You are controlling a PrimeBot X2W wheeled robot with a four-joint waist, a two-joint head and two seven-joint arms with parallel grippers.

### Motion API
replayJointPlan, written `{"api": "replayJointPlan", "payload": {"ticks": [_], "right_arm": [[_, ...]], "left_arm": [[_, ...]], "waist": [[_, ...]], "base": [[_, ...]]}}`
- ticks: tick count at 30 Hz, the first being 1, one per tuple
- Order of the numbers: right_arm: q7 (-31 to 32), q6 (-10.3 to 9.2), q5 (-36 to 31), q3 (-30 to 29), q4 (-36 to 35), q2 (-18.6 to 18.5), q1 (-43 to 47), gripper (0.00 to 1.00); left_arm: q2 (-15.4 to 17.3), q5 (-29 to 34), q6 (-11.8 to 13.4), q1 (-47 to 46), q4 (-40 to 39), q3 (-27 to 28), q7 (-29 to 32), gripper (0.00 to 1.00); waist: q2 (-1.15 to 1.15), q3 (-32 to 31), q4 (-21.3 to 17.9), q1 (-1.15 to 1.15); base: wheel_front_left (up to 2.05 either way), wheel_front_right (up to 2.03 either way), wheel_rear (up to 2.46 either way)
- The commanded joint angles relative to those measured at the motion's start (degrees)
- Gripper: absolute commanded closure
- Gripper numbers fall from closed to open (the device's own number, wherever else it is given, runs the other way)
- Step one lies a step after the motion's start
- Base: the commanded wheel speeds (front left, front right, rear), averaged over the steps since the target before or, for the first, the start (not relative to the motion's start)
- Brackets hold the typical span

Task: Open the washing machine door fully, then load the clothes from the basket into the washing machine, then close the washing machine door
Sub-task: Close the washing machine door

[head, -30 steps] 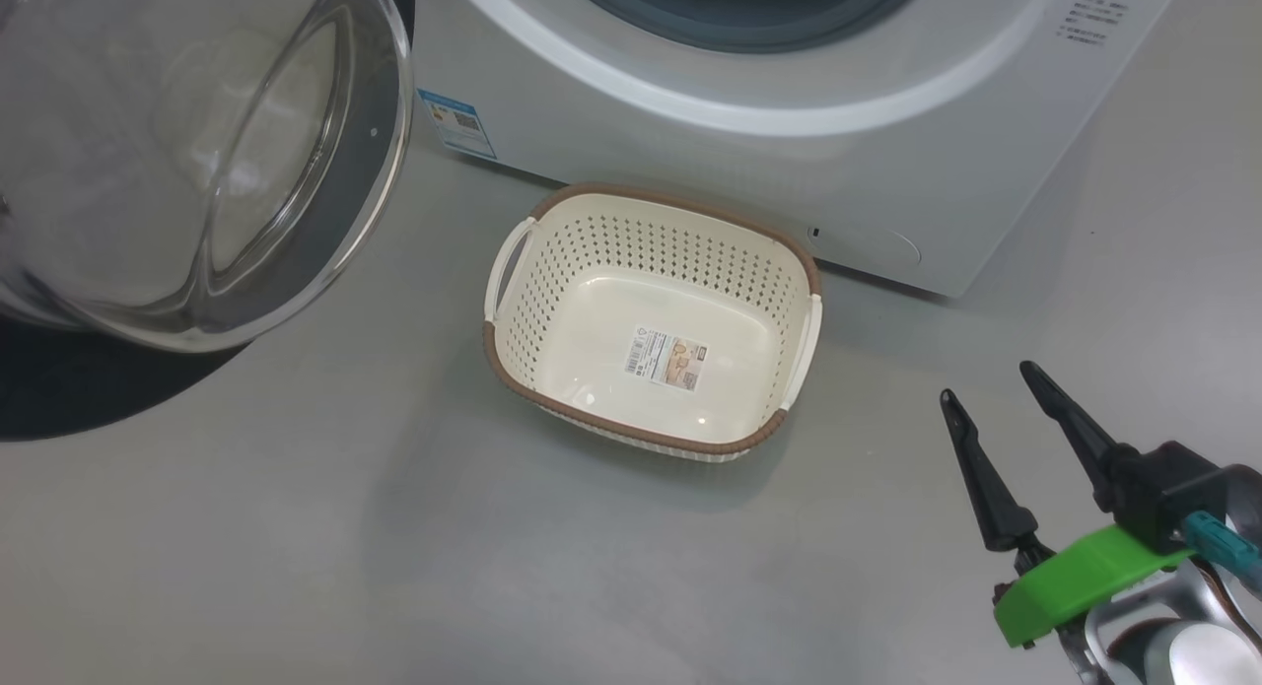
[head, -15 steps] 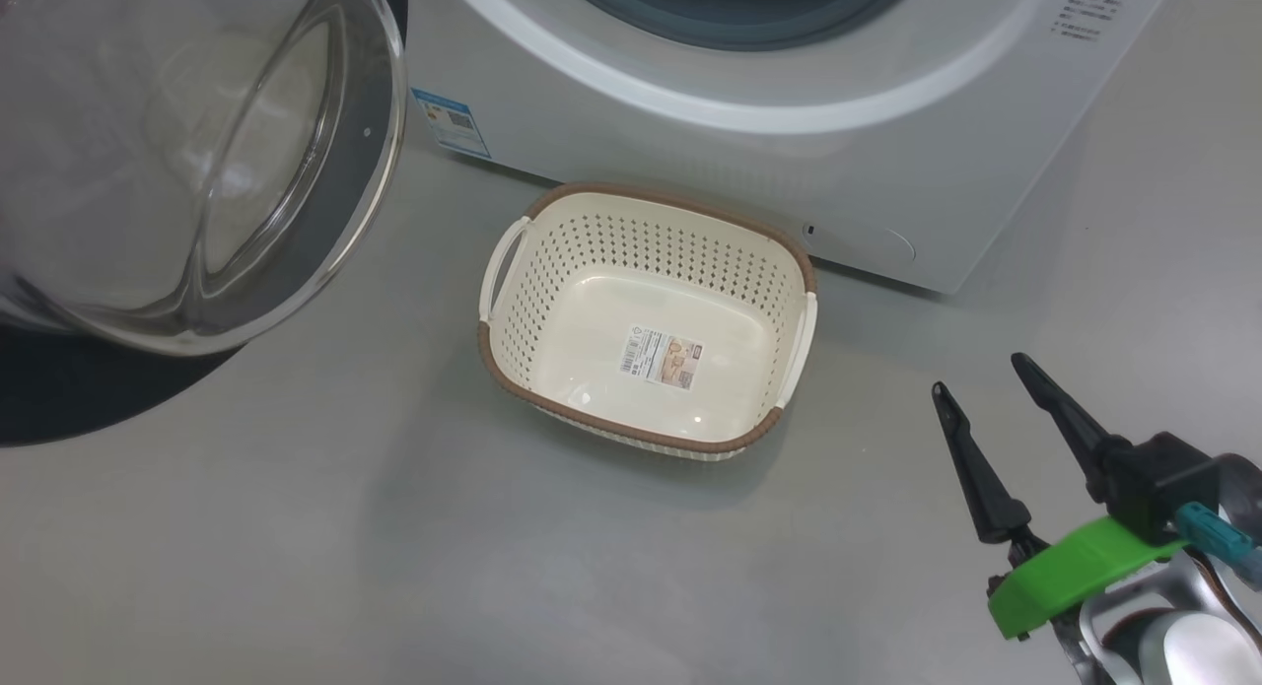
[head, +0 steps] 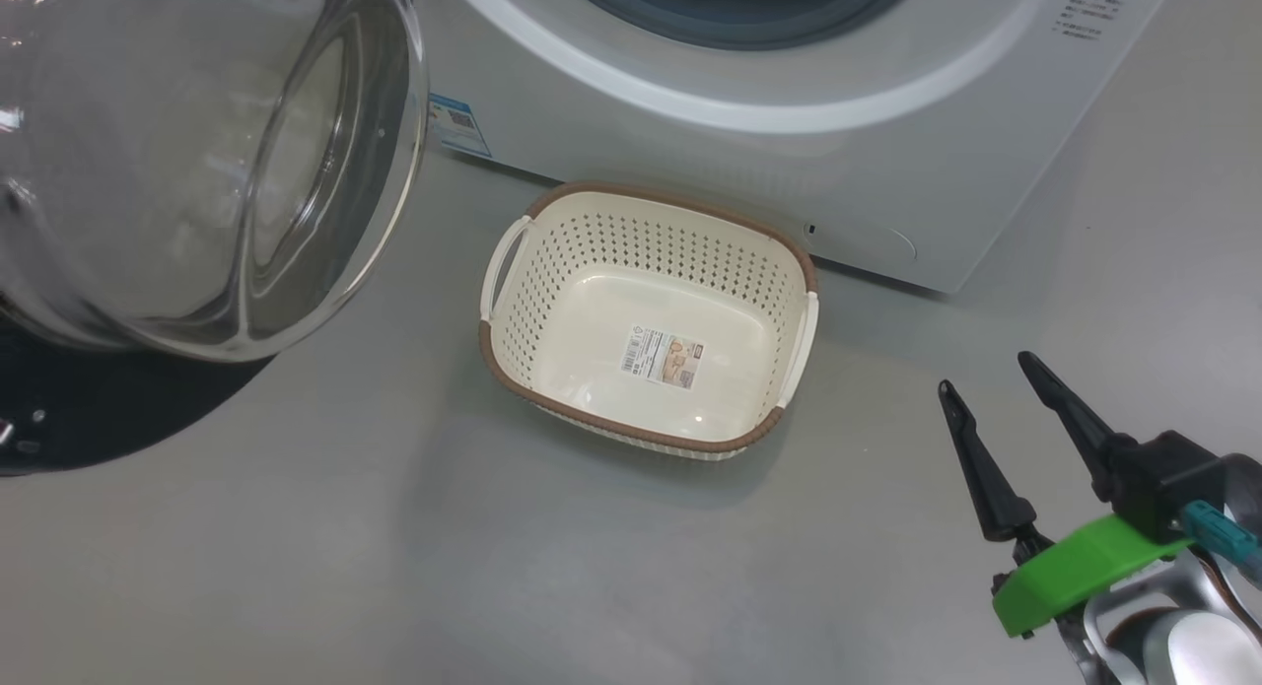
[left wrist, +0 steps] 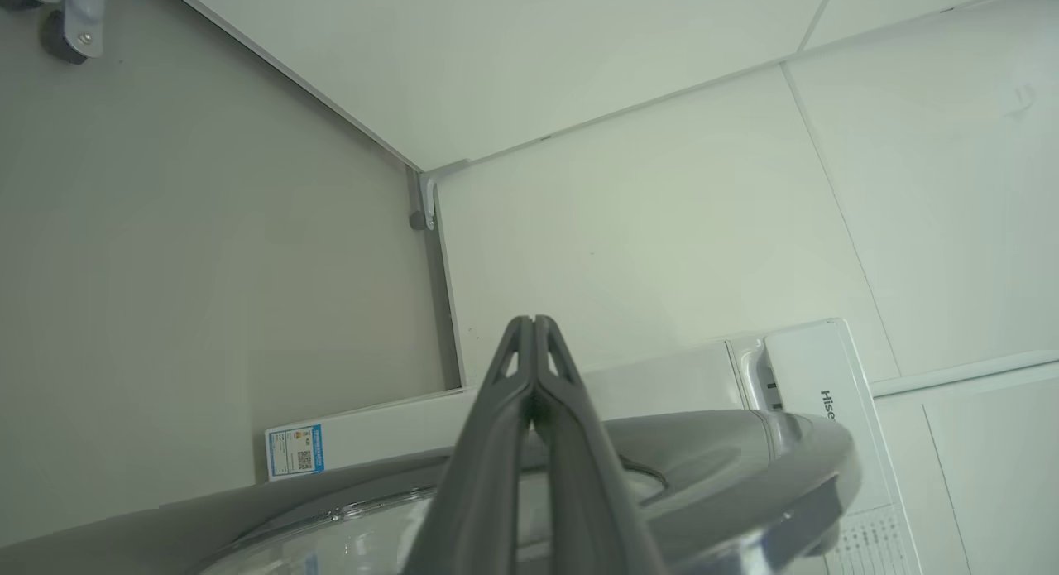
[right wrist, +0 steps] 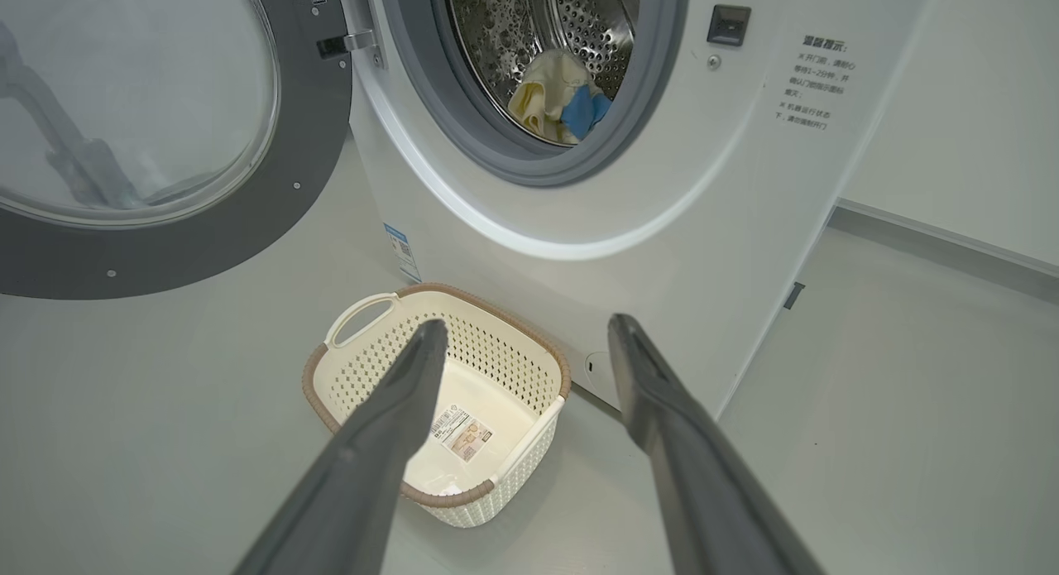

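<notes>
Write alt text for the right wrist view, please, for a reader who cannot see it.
The washing machine stands with its door swung open to the left and cream-yellow clothes lying in the drum. The basket sits empty on the floor in front, behind the open right end effector.

Smooth grey floor (head: 325,567), white panelled walls (right wrist: 951,120), grey skirting (right wrist: 943,248) along base, soft even light

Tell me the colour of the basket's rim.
The rim of the basket is brown, above cream perforated walls; the head view shows it best.
</notes>
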Motion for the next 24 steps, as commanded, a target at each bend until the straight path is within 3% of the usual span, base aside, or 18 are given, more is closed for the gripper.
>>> {"api": "replayJointPlan", "payload": {"ticks": [1, 24], "right_arm": [[-0.3, -0.16, 0.3, 1.2, -1.7, -0.5, -1.9, 0.0], [-0.1, -0.16, 0.1, 0.7, -0.1, 0.3, -0.9, 0.0]], "left_arm": [[1.8, -0.8, -0.3, -1.1, -4.2, 0.7, 1.9, 1.0], [-4.2, -3.9, -0.3, 6.8, -16.2, 0.3, 18.2, 1.0]], "waist": [[0.0, -0.1, 0.2, 0.0], [0.0, -2.2, 1.8, 0.0]], "base": [[0.0, 0.0, 0.0], [0.0, 0.0, 0.0]]}}
